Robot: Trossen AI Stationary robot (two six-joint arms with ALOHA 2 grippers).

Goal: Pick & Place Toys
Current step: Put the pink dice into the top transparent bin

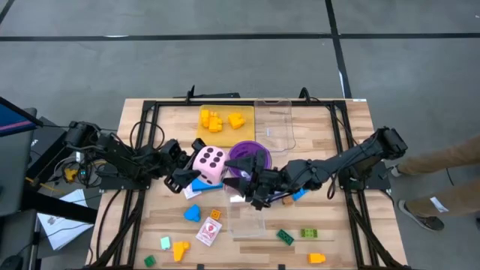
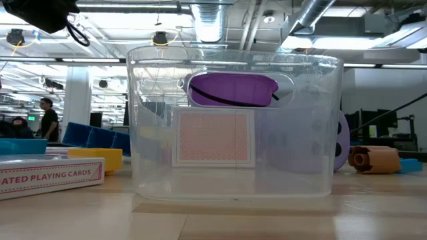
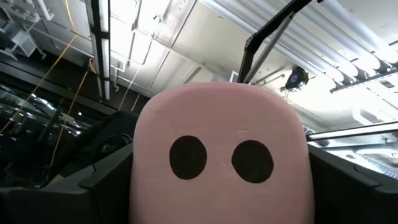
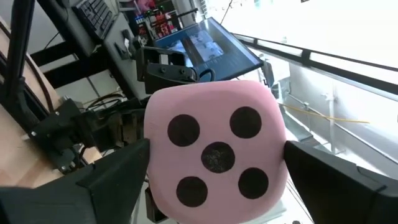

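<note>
A pink die point(image 1: 209, 163) with black dots is held up over the middle of the table, between both grippers. My left gripper point(image 1: 189, 171) comes from the table's left, slanting upward, and is shut on it. My right gripper point(image 1: 229, 178) reaches in level from the right. It is open, one finger point(image 4: 118, 177) on each side of the die's five-dot face point(image 4: 216, 155); whether they touch it I cannot tell. Just behind stands the purple cup point(image 1: 250, 154). Bricks and a white-red card box point(image 1: 208, 232) lie near the front edge. My left gripper pinches the pink die by two opposite sides point(image 3: 140, 186) between its two fingers point(image 3: 93, 186). The fingers come from the table's left and slant upward. The die sits upright in the hold, lifted clear of the table, with two dots facing the wrist.
A yellow tray point(image 1: 244, 131) with yellow bricks and a clear tray point(image 1: 274, 120) stand at the back. A clear container point(image 2: 233, 127) stands near the front edge. Blue point(image 1: 193, 214), green point(image 1: 285, 237) and yellow point(image 1: 180, 250) bricks lie scattered in front. A person's legs point(image 1: 442, 176) show at the right.
</note>
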